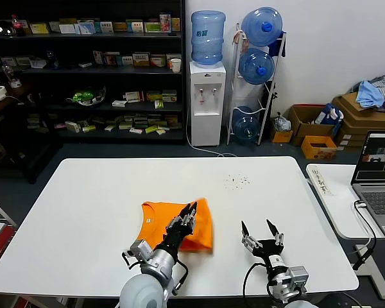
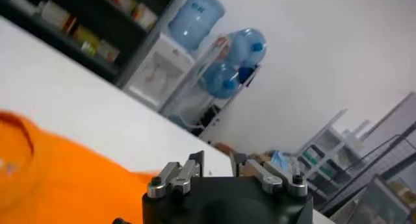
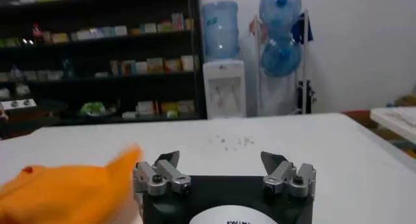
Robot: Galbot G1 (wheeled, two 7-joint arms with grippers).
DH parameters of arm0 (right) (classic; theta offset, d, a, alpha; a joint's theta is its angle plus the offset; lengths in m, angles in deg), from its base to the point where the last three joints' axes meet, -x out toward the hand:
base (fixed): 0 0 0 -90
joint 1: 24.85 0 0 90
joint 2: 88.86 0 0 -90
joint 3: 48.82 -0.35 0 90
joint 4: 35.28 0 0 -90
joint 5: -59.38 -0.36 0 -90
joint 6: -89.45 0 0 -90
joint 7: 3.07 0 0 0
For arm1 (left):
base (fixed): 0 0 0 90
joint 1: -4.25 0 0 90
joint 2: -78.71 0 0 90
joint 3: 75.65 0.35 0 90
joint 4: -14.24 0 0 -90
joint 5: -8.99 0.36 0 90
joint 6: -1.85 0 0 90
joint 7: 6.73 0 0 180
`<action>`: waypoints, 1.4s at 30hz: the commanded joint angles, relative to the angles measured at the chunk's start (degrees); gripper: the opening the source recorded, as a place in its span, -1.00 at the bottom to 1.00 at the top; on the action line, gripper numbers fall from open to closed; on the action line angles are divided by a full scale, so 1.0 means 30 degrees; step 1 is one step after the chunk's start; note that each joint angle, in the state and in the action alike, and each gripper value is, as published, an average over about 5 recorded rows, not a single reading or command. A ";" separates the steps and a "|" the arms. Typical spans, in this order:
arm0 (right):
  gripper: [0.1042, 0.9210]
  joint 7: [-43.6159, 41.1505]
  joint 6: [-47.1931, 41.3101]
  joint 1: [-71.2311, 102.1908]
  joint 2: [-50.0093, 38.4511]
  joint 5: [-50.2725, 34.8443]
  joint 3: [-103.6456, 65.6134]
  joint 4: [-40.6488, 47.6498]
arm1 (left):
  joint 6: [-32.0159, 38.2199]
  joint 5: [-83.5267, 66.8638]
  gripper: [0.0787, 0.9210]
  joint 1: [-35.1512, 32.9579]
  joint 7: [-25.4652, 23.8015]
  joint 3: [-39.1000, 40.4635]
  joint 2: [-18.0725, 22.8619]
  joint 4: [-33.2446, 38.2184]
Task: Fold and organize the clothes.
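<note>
The clothes are a single orange T-shirt (image 1: 159, 219), lying folded into a rough rectangle on the white table (image 1: 83, 192) a little left of its front middle. My left gripper (image 1: 187, 214) hovers over the shirt's right part, fingers slightly apart with nothing between them. In the left wrist view the left gripper (image 2: 217, 161) shows a narrow empty gap, with the orange T-shirt (image 2: 52, 180) below it. To the shirt's right, my right gripper (image 1: 260, 229) is wide open and empty above bare table. The right wrist view also shows the right gripper (image 3: 221, 159) beside the orange T-shirt (image 3: 58, 193).
Dark specks (image 1: 236, 181) dot the table behind the right gripper. A laptop (image 1: 378, 173) sits on a side table at the right. Beyond the table stand a water dispenser (image 1: 206, 96), stocked shelves (image 1: 90, 77) and cardboard boxes (image 1: 346, 119).
</note>
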 commanded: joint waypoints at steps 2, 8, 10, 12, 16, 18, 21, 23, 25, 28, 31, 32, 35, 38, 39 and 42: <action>0.76 -0.4353 0.4836 0.0835 0.0473 0.2975 -0.1850 -0.0863 | 0.7844 0.9192 -0.11 -0.6656 -0.6887 -0.6740 -0.0780 0.0834; 0.76 -0.5412 0.7101 0.2467 0.1521 0.4304 -0.3151 0.0149 | 1.2557 0.9891 0.30 -0.9384 -0.9057 -1.1711 0.1043 -0.2422; 0.76 -0.5691 0.7917 0.3010 0.2101 0.4697 -0.3597 0.0552 | 1.3259 0.9533 0.44 -1.0135 -0.9593 -1.2339 0.1557 -0.3136; 0.76 -0.5869 0.8525 0.3490 0.2869 0.5051 -0.3929 0.0642 | 1.3502 0.9306 0.56 -1.0691 -1.0013 -1.2572 0.2155 -0.3230; 0.76 -0.6004 0.9507 0.4180 0.4374 0.5974 -0.4179 0.0415 | 1.3677 1.0068 0.74 -1.0950 -1.0495 -1.2639 0.3511 -0.2830; 0.76 -0.5999 0.9904 0.4318 0.4844 0.6449 -0.4265 0.0380 | 1.3686 1.0202 0.76 -1.0842 -1.0593 -1.2604 0.3851 -0.2612; 0.76 -0.5923 1.0147 0.4420 0.5176 0.6620 -0.4675 0.0463 | 1.3682 1.0093 0.77 -1.0693 -1.0672 -1.2709 0.4001 -0.2320; 0.76 -0.5887 1.0198 0.4467 0.5258 0.6434 -0.5012 0.0559 | 1.3708 0.9975 0.77 -1.0634 -1.0733 -1.2919 0.3913 -0.2242; 0.76 -0.5885 1.0214 0.4516 0.5264 0.6114 -0.5208 0.0631 | 1.3739 0.9799 0.77 -1.0600 -1.0795 -1.3156 0.3754 -0.2252; 0.76 -0.5841 1.0248 0.4555 0.5280 0.5760 -0.5303 0.0670 | 1.3823 0.9579 0.77 -1.0586 -1.0904 -1.3417 0.3543 -0.2338; 0.76 -0.5725 1.0257 0.4474 0.5386 0.5831 -0.5289 0.0733 | 1.3942 0.9490 0.77 -1.0587 -1.1010 -1.3481 0.3505 -0.2400; 0.76 -0.5692 1.0259 0.4433 0.5432 0.5890 -0.5281 0.0772 | 1.3974 0.9470 0.77 -1.0588 -1.1038 -1.3473 0.3531 -0.2400; 0.76 -0.5599 1.0302 0.4311 0.5584 0.6091 -0.5267 0.0919 | 1.4041 0.9444 0.77 -1.0595 -1.1109 -1.3399 0.3622 -0.2408; 0.76 -0.5533 1.0367 0.4225 0.5645 0.6176 -0.5279 0.1080 | 1.4083 0.9451 0.77 -1.0578 -1.1131 -1.3335 0.3685 -0.2466; 0.76 -0.5519 1.0388 0.4206 0.5640 0.6174 -0.5281 0.1128 | 1.4095 0.9451 0.77 -1.0567 -1.1137 -1.3324 0.3701 -0.2479; 0.76 -0.5475 1.0418 0.4158 0.5610 0.6159 -0.5270 0.1251 | 1.4098 0.9456 0.77 -1.0534 -1.1158 -1.3314 0.3729 -0.2493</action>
